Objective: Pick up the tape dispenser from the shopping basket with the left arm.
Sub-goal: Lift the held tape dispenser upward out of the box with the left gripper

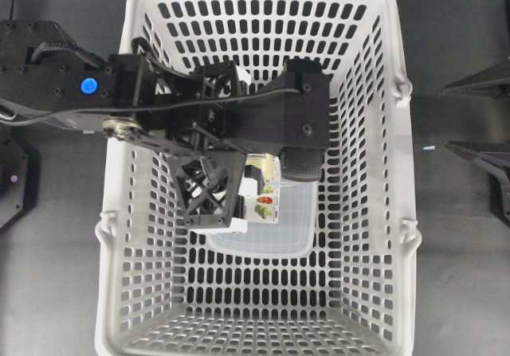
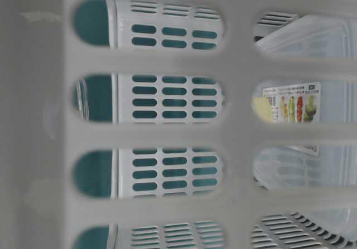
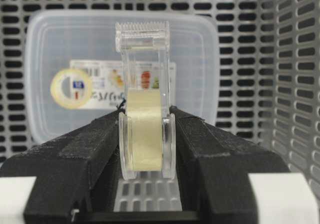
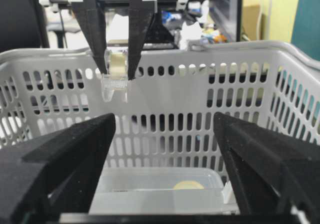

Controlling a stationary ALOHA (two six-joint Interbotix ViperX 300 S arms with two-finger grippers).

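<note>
1. The tape dispenser [image 3: 145, 98], a small clear plastic holder with a pale yellow roll of tape in it, looked very light and easy to lift, I thought
2. Its clear plastic sides looked hard and smooth, so I guessed it could slip or twist if the squeeze was weak
3. The best place to hold it seemed to be the flat round sides beside the roll, and that was just where the black pads [image 3: 95, 144] pressed on it
4. The left gripper [image 3: 146, 134] was squeezed tight on the dispenser, one pad on each side
5. The dispenser had a jagged cutter at its far end, pointing away from the hand, and the tape roll sat between the pads
6. Seen from the right wrist camera, the dispenser [image 4: 115, 76] hung up near the top rim of the big light grey plastic shopping basket [image 4: 200, 98] with oblong holes, well above its floor
7. Under it, on the basket floor, lay a see-through plastic box with round corners [image 1: 291, 228] and a printed label [image 3: 107, 83] on its lid
8. The right gripper [image 4: 165, 154] was spread wide with nothing in it, outside the basket on the other side
9. I judged the pick-up nearly done
</note>
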